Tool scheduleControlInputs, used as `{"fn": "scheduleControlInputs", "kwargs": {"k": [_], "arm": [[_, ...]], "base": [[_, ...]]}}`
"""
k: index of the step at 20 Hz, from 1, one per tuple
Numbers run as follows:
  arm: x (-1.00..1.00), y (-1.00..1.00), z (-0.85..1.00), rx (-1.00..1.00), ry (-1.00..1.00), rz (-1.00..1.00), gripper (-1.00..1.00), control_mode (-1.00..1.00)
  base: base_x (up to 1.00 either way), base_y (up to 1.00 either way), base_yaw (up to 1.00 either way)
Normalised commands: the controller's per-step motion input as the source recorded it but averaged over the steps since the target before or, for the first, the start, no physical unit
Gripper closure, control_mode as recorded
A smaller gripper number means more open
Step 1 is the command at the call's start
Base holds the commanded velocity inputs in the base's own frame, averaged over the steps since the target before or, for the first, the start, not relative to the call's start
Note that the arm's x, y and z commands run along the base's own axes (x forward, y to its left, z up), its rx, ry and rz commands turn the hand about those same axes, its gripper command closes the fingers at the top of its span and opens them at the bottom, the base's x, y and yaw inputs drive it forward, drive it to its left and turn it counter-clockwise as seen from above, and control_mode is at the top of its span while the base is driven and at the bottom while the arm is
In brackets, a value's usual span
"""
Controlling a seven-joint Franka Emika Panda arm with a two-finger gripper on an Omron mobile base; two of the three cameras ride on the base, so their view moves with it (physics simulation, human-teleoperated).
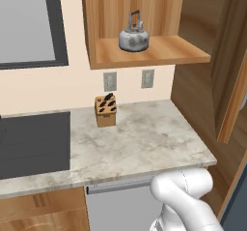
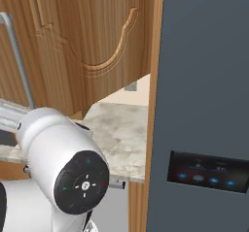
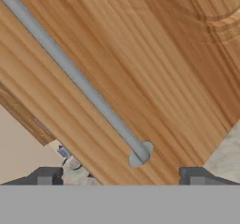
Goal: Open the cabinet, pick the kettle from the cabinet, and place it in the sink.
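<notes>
Silver-grey kettle (image 1: 133, 37) sits in the open cabinet (image 1: 144, 56).

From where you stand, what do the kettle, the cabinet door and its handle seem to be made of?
Kettle: likely metal, silver-grey with mottled sheen, dark arched handle. Cabinet door: wood, brown grain lines, carved curved groove. Bar handle: probably matte grey metal, smooth and even. All rendered, so judged by look.

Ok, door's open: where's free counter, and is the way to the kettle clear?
Bare marble counter runs from the knife block right to the wood side panel. The shelf right of the kettle is bare, its front unobstructed. The swung-out door crowds the right side.
</notes>
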Motion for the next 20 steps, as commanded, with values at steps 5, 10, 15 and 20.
{"fn": "scheduleControlInputs", "kwargs": {"k": [5,10,15,20], "arm": [[-0.44,0.0,-0.08,0.0,0.0,-0.13,-1.0,-1.0],[-0.33,0.1,-0.07,0.01,0.07,-0.07,-1.0,-1.0],[-0.27,0.19,-0.06,0.03,0.15,-0.05,-1.0,-1.0],[-0.2,0.23,-0.04,0.04,0.17,-0.04,-1.0,-1.0]], "base": [[0.0,0.0,0.0],[0.0,0.0,0.0],[0.0,0.0,0.0],[0.0,0.0,0.0]]}}
